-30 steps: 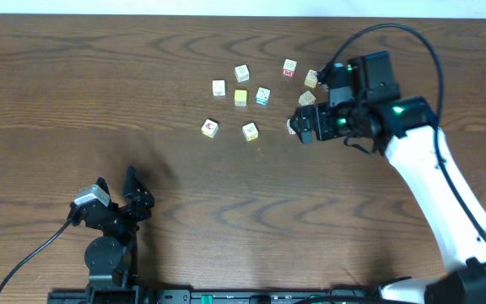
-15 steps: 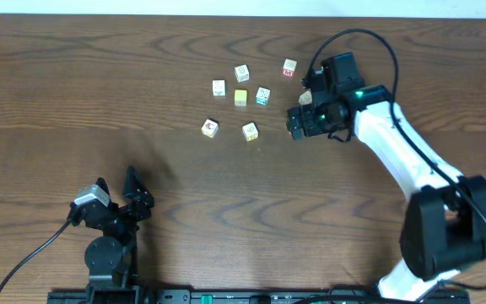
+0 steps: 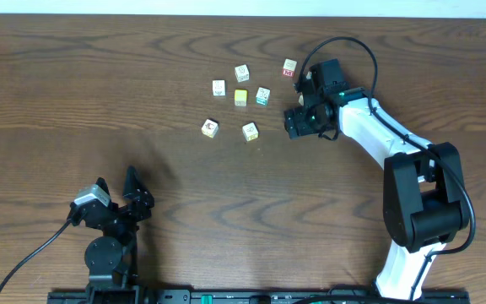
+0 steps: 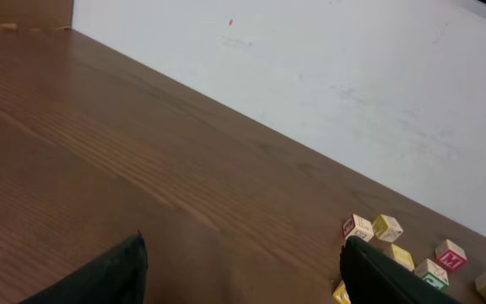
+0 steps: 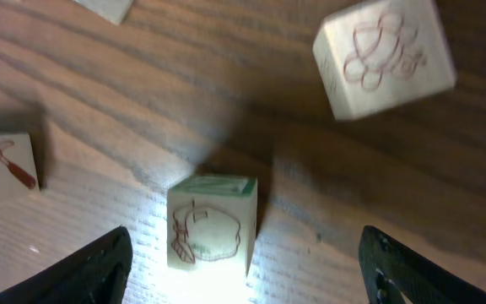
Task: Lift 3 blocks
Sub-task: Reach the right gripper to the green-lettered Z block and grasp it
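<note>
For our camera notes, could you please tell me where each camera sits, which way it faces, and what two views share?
Overhead: above the table, looking straight down; both arms show, left gripper near the front, right gripper at the scattered cubes.
Left wrist: low, facing across the table to a white wall; own open fingers at the bottom.
Right wrist: close above a green-edged cube, looking down; fingertips in both corners.
Shared: overhead and left wrist both show the cubes.
</note>
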Robot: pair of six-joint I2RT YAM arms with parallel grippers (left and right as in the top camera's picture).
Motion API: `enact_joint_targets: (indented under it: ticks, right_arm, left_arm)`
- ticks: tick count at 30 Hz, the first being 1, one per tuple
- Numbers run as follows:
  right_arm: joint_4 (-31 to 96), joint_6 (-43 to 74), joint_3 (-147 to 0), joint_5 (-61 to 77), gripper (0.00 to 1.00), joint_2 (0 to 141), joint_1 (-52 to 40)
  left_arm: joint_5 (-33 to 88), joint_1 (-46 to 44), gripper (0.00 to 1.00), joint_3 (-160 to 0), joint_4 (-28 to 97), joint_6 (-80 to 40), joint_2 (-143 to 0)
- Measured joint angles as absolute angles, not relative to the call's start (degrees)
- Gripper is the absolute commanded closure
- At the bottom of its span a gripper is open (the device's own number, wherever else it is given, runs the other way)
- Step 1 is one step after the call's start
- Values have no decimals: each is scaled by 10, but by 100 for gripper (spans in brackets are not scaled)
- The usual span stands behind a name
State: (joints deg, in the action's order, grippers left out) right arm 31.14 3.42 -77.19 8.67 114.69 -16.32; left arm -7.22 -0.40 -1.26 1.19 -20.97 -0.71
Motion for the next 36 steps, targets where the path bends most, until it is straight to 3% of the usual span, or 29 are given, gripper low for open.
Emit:
enact_joint_targets:
  ticks: [8,12,16,26,36]
  right_arm:
    - [270,22,-772,86,24,1149,-163]
    - [249,19,-772,85,38,1161,-164]
    - [240,18,-772,84,37,1180,-170]
    - [237,9,-772,83,75,1185,-193]
    - [263,17,-780,70,87,1185,-193]
  left_arm:
    - [-72,-4,26,-13,12,-210,-7]
    - [-72,-4,26,-13,12,-209,-7]
    - [-72,-4,26,-13,12,-207,-7]
    - [-73,-4,26,-13,12,-192,-7]
    - [-73,-4,26,-13,12,-190,-7]
